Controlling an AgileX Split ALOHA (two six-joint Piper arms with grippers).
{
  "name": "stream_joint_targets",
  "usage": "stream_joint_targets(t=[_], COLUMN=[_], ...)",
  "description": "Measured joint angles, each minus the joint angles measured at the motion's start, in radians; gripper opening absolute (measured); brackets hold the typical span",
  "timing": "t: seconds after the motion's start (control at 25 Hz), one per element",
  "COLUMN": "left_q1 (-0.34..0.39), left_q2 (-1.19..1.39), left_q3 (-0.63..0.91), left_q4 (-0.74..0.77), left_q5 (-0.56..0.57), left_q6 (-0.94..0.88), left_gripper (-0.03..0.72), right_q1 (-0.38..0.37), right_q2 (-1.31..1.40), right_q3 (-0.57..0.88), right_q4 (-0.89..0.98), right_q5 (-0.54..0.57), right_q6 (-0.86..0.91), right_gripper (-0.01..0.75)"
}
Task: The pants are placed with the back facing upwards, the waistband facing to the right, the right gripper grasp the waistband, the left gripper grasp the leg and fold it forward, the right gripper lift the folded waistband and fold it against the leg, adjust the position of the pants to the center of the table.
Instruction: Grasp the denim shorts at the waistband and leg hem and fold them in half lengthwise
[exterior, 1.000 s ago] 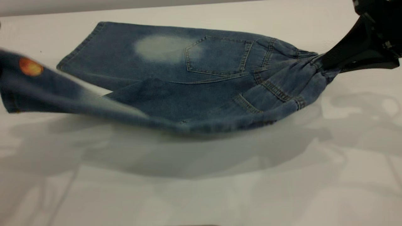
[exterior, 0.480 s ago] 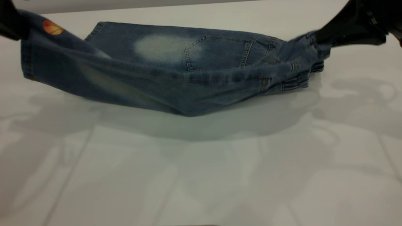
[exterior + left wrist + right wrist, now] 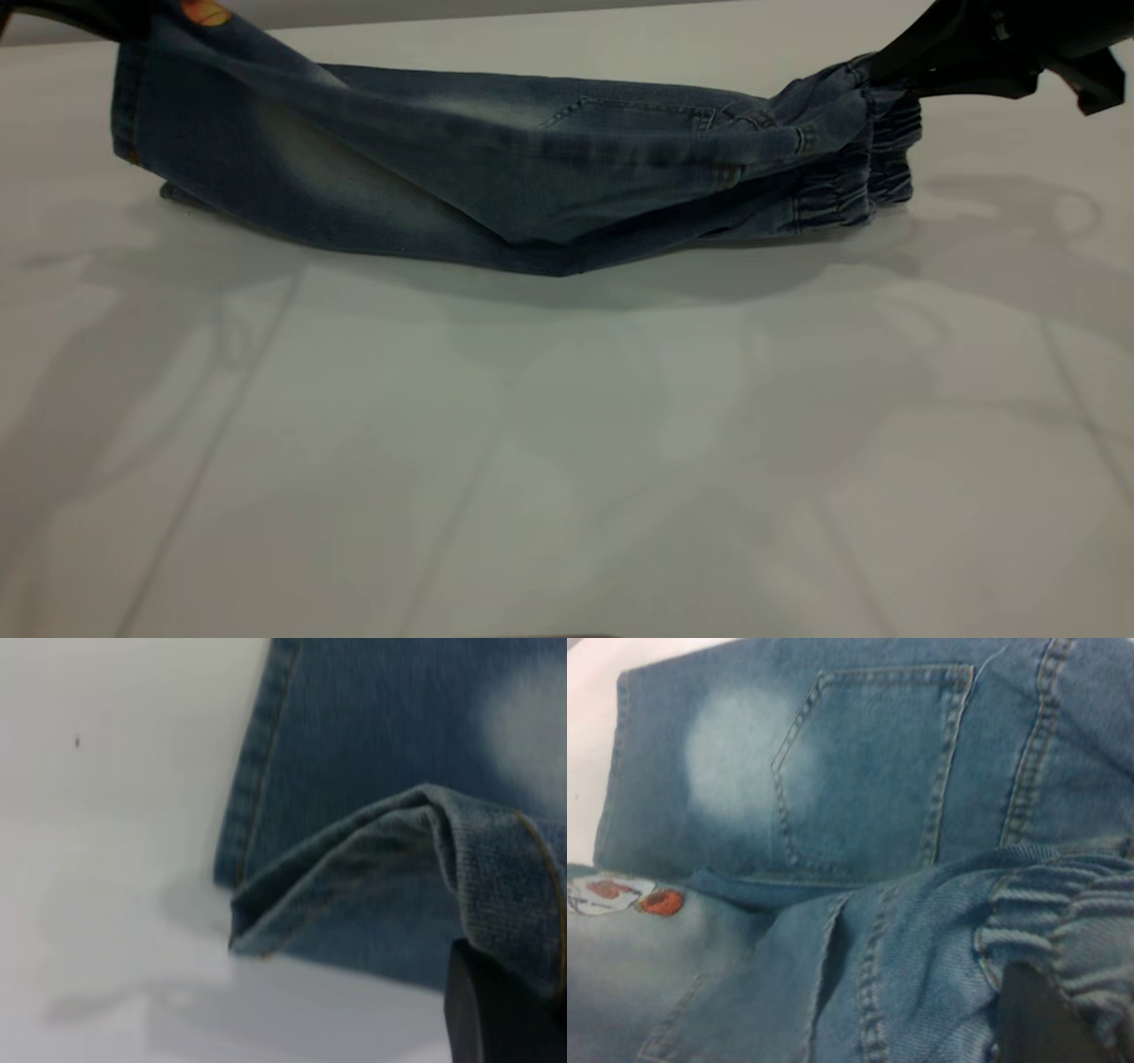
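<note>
Pants (image 3: pixel 496 190) lay across the far half of the table (image 3: pixel 567 461) in the exterior view, long axis side to side, waistband (image 3: pixel 873 146) at the right end. Right gripper (image 3: pixel 895 75) sat at the top right corner, clenched on the upper layer of the waistband and holding it off the surface, the lower gathered part touching the table just below. Left gripper (image 3: pixel 115 18) was at the top left edge (mostly cut off by the frame), clamped on the hem of the leg (image 3: pixel 230 133), which was lifted and draped over the flat half toward the far side; an orange print patch showed right beside the claw. A pocket seam was visible along the top ridge of the fold. Left wrist view: a black finger (image 3: pixel 496 1014) at the corner with the denim hem wrapped over it, folded cuff hanging above the flat leg, stitched hem edge near bare table (image 3: pixel 106 859). Right wrist view: back pocket (image 3: pixel 868 771) with a pale faded patch beside it on the flat layer, the ruffled waistband (image 3: pixel 1063 921) bunched over a dark finger (image 3: pixel 1036 1019), and the orange ball print plus a bit of white jersey on the raised leg (image 3: pixel 647 948).
</note>
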Motion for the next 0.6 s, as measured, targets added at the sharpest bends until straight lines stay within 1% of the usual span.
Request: stream_joint_targets(t=[0.2, 0.36, 0.48, 0.6], left_q1=[0.000, 0.000, -0.001, -0.010], left_q2=[0.077, 0.126, 0.163, 0.193], left_q3=[-0.040, -0.047, -0.047, -0.047], left_q4=[0.000, 0.000, 0.000, 0.001], left_q5=[-0.056, -0.140, -0.221, -0.281], left_q6=[0.000, 0.000, 0.000, 0.000], left_gripper=[0.041, 0.041, 0.041, 0.041], right_q1=[-0.017, -0.037, -0.059, -0.063], right_q2=[0.060, 0.089, 0.095, 0.096], right_q3=[-0.044, -0.056, -0.058, -0.063], right_q4=[0.021, 0.045, 0.097, 0.149], right_q5=[-0.018, -0.045, -0.053, -0.059], right_q6=[0.000, -0.011, -0.062, -0.135], right_gripper=[0.035, 0.037, 0.037, 0.041])
